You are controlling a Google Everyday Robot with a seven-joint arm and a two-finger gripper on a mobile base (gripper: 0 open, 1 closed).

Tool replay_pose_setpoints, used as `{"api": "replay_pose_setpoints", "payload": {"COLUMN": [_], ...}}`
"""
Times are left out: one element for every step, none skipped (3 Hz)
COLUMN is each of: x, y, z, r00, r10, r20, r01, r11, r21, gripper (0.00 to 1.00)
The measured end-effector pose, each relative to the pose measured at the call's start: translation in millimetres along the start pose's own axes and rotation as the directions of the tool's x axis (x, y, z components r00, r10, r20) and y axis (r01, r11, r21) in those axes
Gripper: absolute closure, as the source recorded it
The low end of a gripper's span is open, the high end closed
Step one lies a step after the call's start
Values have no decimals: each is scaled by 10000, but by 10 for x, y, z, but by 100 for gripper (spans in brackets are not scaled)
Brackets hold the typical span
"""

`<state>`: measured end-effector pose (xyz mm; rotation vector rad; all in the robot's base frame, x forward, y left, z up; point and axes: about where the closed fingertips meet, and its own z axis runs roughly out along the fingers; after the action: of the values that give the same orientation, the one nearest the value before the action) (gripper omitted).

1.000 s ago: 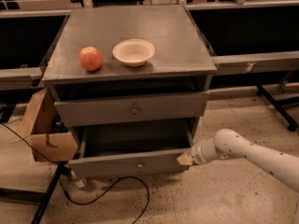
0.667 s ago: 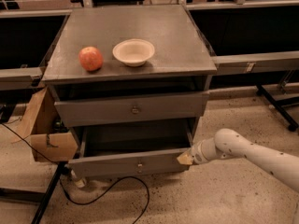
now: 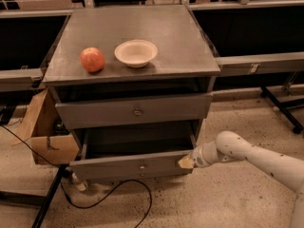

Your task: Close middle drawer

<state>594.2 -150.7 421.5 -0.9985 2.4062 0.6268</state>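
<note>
Cabinet (image 3: 204, 99) seen from the front and above, grey metal, standing on a speckled floor (image 3: 223, 203). The middle drawer (image 3: 114, 168) is seen pulled out from the cabinet, its low flat front standing forward of the upper drawer (image 3: 99, 113), its grey tray exposed with nothing seen in it. A tiny knob (image 3: 141, 166) is seen at the centre of the middle drawer front; a larger round knob (image 3: 137, 111) is seen on the upper drawer, which sits pushed in. The gripper (image 3: 185, 163) is placed low at the right, at the right end of the middle drawer front, its tan tip touching or just beside that corner. The state of the jaws cannot be told. The white arm (image 3: 256, 158) is seen reaching in from the lower right edge, angled down and leftward to the drawer. On the tabletop (image 3: 180, 37) a red apple (image 3: 92, 59) is set at the left front, and a white bowl (image 3: 136, 52) is set upright just to its right, near but apart. A cardboard box (image 3: 47, 144) with open flaps is seen on the floor against the cabinet's left side. A black cable (image 3: 118, 196) is laid across the floor in front of the cabinet, looping under the middle drawer. Dark benches with grey rails (image 3: 256, 63) are seen behind on both sides.
</note>
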Motion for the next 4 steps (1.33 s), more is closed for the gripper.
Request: {"api": "replay_pose_setpoints", "payload": {"x": [0,-39,-113,-166], "y": [0,-40,-74,-87], "z": [0,26,49,59], "r00": [10000,9999,9998,9997], "r10": [0,78,84,62], "r20": [0,103,182,247], "r01": [0,-80,-91,-75], "r11": [10000,9998,9992,9986], "r21": [0,163,381,519], "gripper": [100,100,100,100]}}
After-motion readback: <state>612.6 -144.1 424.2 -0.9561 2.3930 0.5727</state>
